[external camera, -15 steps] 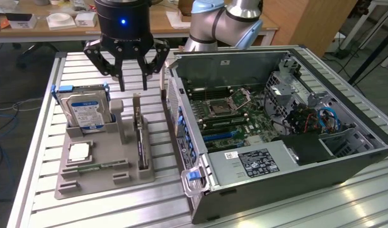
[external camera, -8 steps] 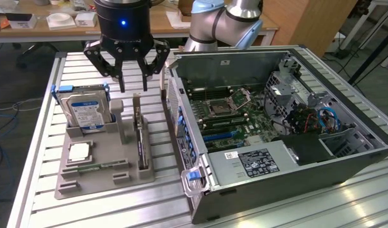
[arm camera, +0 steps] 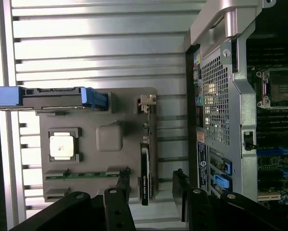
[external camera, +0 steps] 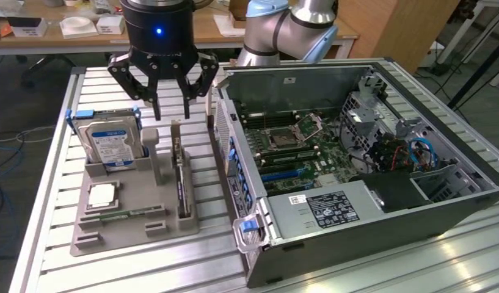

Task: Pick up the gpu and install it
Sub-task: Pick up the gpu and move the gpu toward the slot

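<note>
Two-fingered and carrying nothing: hanging the gripper (external camera: 171,116) open, fingers pointing straight down, over the grey tray (external camera: 135,235). Hovering above the gpu (external camera: 181,183) without touching it, fingertips showing just over the card's far end in the exterior view, with a gap between. Straddling the card as seen from the wrist: spreading the gripper (arm camera: 152,175) with one finger on either side of the gpu (arm camera: 144,168), lining the dark board up with the space between them. Standing on its long edge in a narrow slot of the tray (arm camera: 86,115), pointing its silvery bracket toward the hard-drive end.

Sharing that tray with a hard drive (external camera: 110,143) set upright well to the exterior view's left of the card, blue tabs showing at both ends of the hard drive (arm camera: 52,96) from the wrist. Also sharing it with a square processor chip (external camera: 102,194) (arm camera: 63,144) lying flat and, beside that, a green memory stick (external camera: 123,213) (arm camera: 81,174) lying in its own groove.

Sitting just beside an open computer case (external camera: 258,183) on the exterior view's right, case (arm camera: 220,96) lying on its side and exposing the motherboard (external camera: 298,146). Resting everything on a slatted metal table (external camera: 151,268) (arm camera: 86,48).
</note>
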Controlling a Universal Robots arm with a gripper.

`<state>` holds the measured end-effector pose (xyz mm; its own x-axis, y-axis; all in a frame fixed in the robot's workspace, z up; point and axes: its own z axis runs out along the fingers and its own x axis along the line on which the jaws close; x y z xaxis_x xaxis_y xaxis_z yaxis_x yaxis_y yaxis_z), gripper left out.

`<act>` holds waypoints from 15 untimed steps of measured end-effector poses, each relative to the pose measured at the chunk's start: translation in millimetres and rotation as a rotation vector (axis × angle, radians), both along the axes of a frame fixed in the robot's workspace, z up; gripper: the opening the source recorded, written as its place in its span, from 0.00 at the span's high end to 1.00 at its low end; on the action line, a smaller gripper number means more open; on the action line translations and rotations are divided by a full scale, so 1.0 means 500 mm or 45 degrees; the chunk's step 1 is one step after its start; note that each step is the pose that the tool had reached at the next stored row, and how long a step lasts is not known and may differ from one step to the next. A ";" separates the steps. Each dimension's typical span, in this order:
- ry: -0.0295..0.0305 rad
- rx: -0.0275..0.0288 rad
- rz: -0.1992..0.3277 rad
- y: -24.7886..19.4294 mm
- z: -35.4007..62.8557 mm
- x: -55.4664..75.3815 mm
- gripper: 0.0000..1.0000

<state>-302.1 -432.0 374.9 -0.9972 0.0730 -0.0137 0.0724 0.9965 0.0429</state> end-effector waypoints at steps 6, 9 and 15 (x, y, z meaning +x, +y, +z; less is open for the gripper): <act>-0.0001 -0.0001 0.000 -0.0047 -0.002 0.000 0.51; 0.0000 -0.0001 0.000 -0.0068 -0.009 0.000 0.51; -0.0001 -0.0001 0.000 -0.0106 -0.028 0.000 0.51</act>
